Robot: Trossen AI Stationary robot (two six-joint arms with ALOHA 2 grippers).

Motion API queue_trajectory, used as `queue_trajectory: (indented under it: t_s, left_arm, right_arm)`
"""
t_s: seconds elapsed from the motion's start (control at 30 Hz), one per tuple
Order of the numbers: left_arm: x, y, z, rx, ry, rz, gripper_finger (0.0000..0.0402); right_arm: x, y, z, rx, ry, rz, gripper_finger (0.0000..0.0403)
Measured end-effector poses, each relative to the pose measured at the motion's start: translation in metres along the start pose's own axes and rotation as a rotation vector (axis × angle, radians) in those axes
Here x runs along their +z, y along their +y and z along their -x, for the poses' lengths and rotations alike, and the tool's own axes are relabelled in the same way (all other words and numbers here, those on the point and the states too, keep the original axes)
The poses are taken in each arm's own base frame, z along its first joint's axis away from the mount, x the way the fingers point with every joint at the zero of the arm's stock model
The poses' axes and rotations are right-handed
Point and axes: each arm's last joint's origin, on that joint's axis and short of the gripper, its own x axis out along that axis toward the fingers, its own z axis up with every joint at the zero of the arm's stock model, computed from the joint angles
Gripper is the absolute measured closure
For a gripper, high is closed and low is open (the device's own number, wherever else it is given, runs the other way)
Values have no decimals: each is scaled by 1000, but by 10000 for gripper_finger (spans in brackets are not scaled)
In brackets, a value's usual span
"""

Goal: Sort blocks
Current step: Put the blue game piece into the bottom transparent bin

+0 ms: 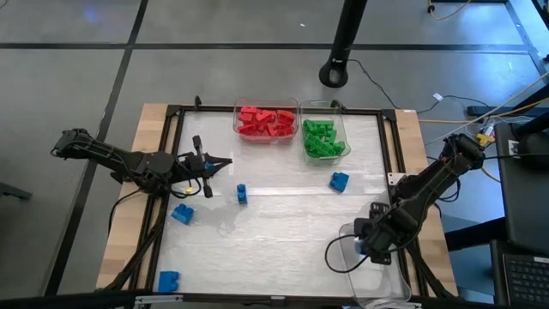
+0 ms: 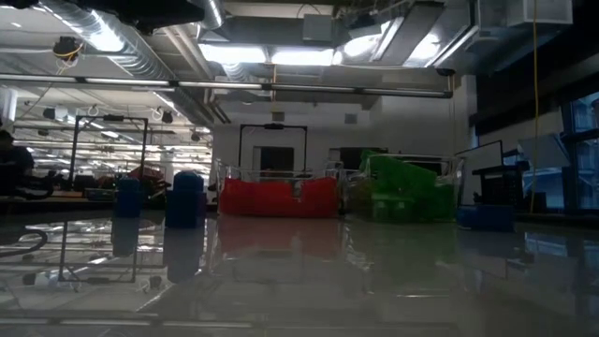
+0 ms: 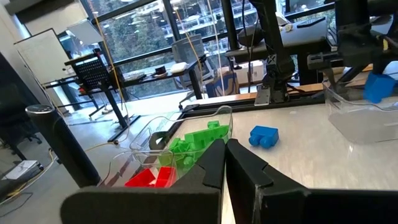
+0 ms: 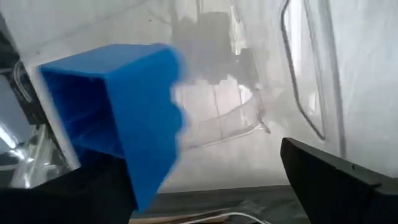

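My right gripper [image 1: 364, 246] hangs open, pointing down, over a clear bin [image 1: 377, 273] at the table's near right. A blue block [image 4: 118, 118] sits between its fingers, close against one finger, above the bin; the left wrist view shows this block [image 3: 378, 86] too. My left gripper [image 1: 225, 163] is shut and level at the table's left, holding nothing. Loose blue blocks [image 1: 340, 181] [image 1: 242, 194] [image 1: 182, 214] [image 1: 168, 280] lie on the table top. Red blocks fill one bin [image 1: 266, 123] and green blocks another [image 1: 322, 139] at the far edge. My right gripper's fingers stand wide apart, pointing down. The blue block's hollow side [image 4: 81, 118] lies next to one finger [image 4: 68, 196], with a broad gap to the other finger [image 4: 336, 180]. Whether that finger touches the block, I cannot tell.
A black frame [image 1: 171, 154] runs around the white table top. A lamp stand's base [image 1: 336, 74] sits on the floor beyond the far edge. The middle of the table [image 1: 274, 240] is bare between the loose blocks.
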Motion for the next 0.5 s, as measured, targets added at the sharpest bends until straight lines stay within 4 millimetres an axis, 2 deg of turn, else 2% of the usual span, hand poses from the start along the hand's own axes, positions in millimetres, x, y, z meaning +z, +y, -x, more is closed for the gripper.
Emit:
queue_trajectory:
  t_s: [0.5]
  left_arm:
    - [0,0,0,-1,3,0,398]
  right_arm:
    - [-2,1,0,28,52,-20,39]
